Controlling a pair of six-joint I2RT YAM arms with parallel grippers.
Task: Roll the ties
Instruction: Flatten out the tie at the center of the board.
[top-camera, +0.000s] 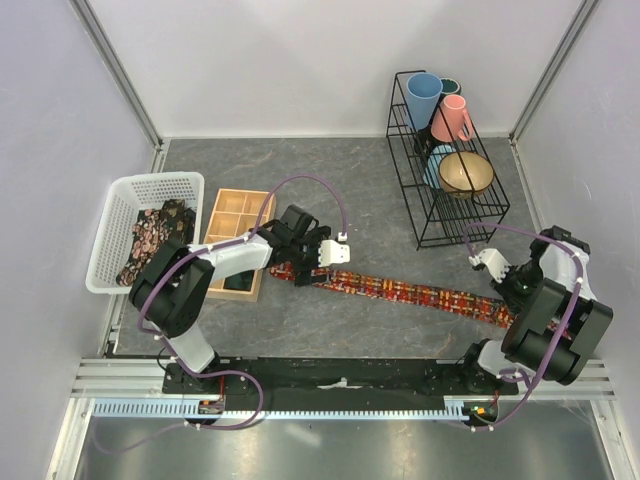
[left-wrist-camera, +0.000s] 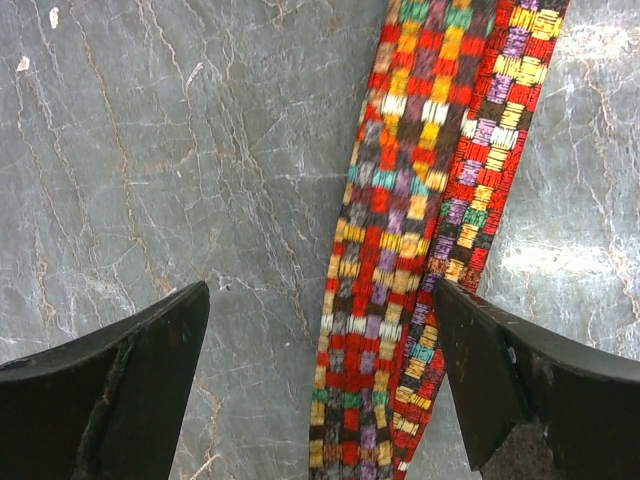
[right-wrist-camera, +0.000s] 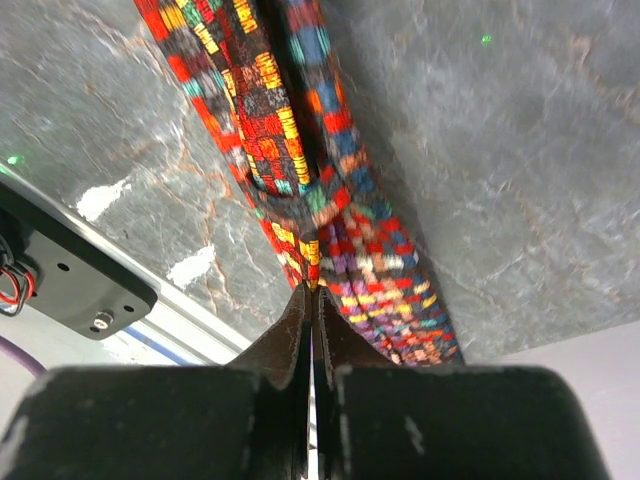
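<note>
A long tie (top-camera: 400, 290) in red, yellow and mixed woven checks lies doubled along the grey table between my two grippers. My left gripper (top-camera: 303, 271) is open over its left end. In the left wrist view the jaws (left-wrist-camera: 320, 290) stand wide apart, with both tie layers (left-wrist-camera: 400, 250) flat on the table between them, nearer the right finger. My right gripper (top-camera: 503, 292) is at the tie's right end. In the right wrist view it (right-wrist-camera: 312, 290) is shut on the edge of the tie (right-wrist-camera: 300, 150). More dark floral ties (top-camera: 150, 235) lie in the white basket (top-camera: 150, 180).
A wooden compartment tray (top-camera: 235, 215) stands next to the basket, partly under my left arm, with something dark in a near compartment. A black wire rack (top-camera: 445, 215) holding cups and a bowl stands at the back right. White walls enclose the table.
</note>
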